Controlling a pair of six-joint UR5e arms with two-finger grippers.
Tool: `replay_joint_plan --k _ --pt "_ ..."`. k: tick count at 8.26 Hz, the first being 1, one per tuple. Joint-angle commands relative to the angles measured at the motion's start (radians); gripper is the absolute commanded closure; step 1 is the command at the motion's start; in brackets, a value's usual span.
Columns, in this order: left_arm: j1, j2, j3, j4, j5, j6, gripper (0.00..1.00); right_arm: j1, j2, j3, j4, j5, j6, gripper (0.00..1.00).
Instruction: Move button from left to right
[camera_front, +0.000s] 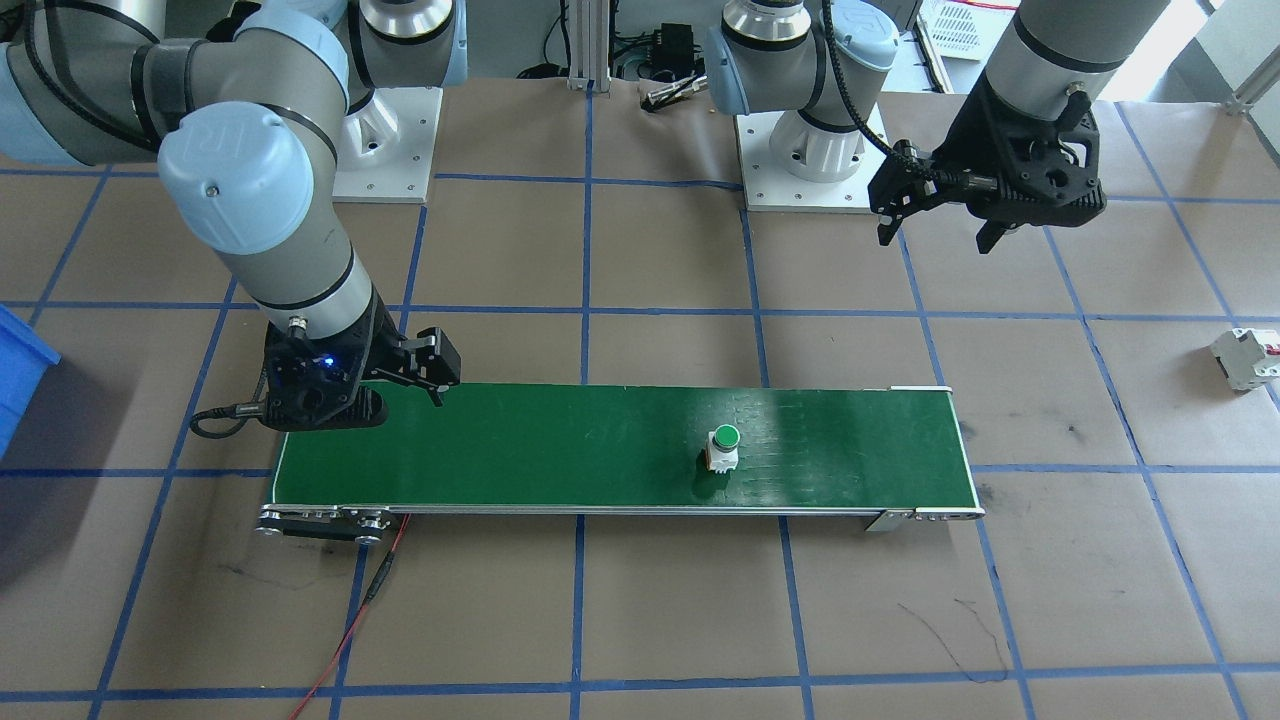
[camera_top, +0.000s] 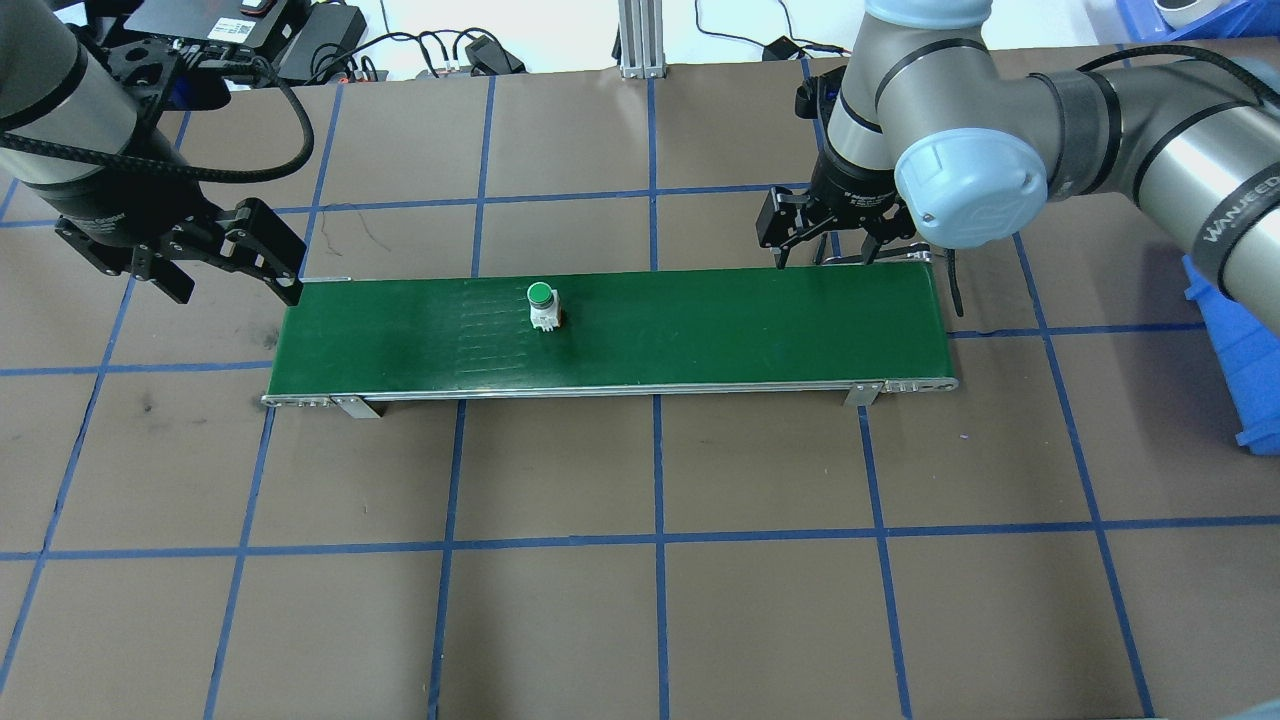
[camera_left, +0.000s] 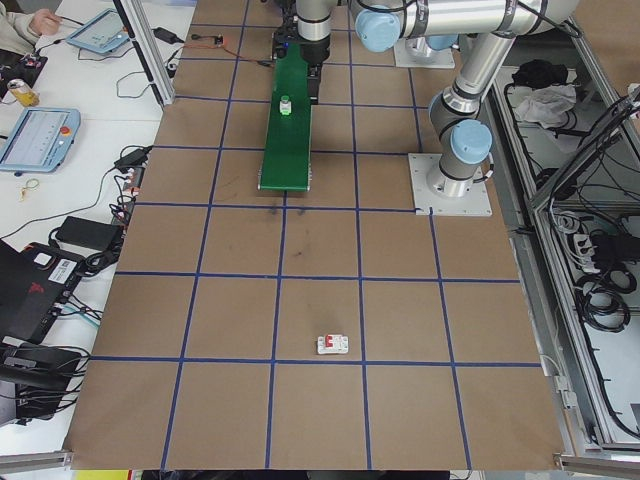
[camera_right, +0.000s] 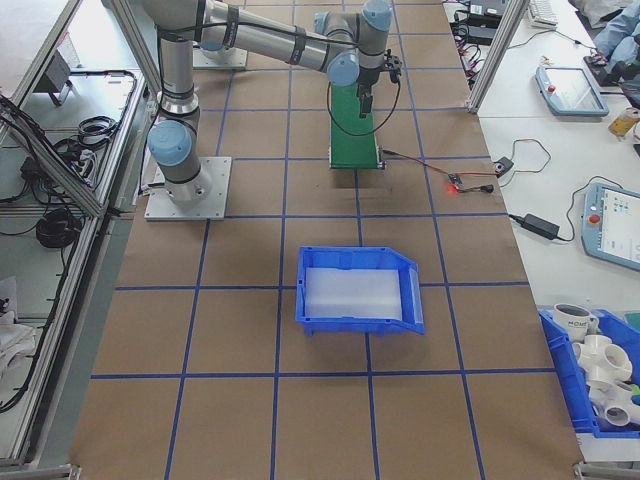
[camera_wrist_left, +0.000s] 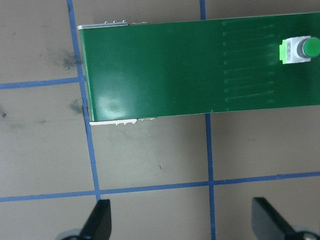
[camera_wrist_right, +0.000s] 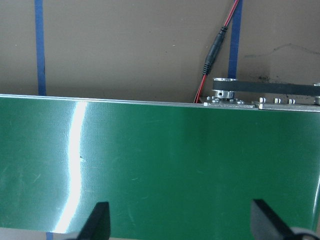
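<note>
The right arm (camera_top: 1180, 150) carries the word "WANJEED". The button (camera_top: 542, 305) stands upright on the green belt (camera_top: 700, 330), toward its left part, well apart from both grippers. The left gripper (camera_top: 228, 262) is open past the belt's left end, and the right gripper (camera_top: 828, 240), also open, hangs at the far edge near the right end.

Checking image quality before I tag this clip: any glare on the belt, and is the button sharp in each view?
Right wrist view: a bright glare streak runs down the green belt; the button is not in frame. Left wrist view: softer sheen at the belt's end, button sharp. Overhead view: button crisp, faint sheen. Exterior left view: button tiny, details unreadable.
</note>
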Motion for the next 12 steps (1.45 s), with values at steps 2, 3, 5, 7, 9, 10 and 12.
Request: replay_joint_plan --k 2,3,5,7,9,10,12 --pt "0.001 -0.006 -0.001 0.005 -0.011 -0.002 0.00 -0.017 0.002 0.012 -0.001 0.004 0.014 0.00" --pt "0.001 -0.006 -0.001 0.008 -0.002 -0.002 0.00 -0.017 0.004 0.012 -0.002 0.033 0.038 0.00" --pt "0.001 -0.004 -0.001 0.009 -0.009 -0.004 0.00 -0.017 0.002 0.012 0.000 0.056 0.086 0.04" --pt "0.001 -0.006 -0.001 0.017 -0.003 -0.002 0.00 -0.017 0.002 0.012 -0.002 0.063 0.088 0.00" --pt "0.001 -0.004 -0.002 0.019 -0.001 -0.001 0.00 -0.015 0.002 0.012 -0.002 0.067 0.086 0.00" --pt "0.001 -0.004 -0.002 0.019 -0.001 0.001 0.00 -0.015 0.004 0.014 -0.029 0.065 0.088 0.00" --pt "0.001 -0.006 -0.002 0.020 -0.001 0.003 0.00 -0.012 0.002 0.020 -0.041 0.068 0.094 0.00"
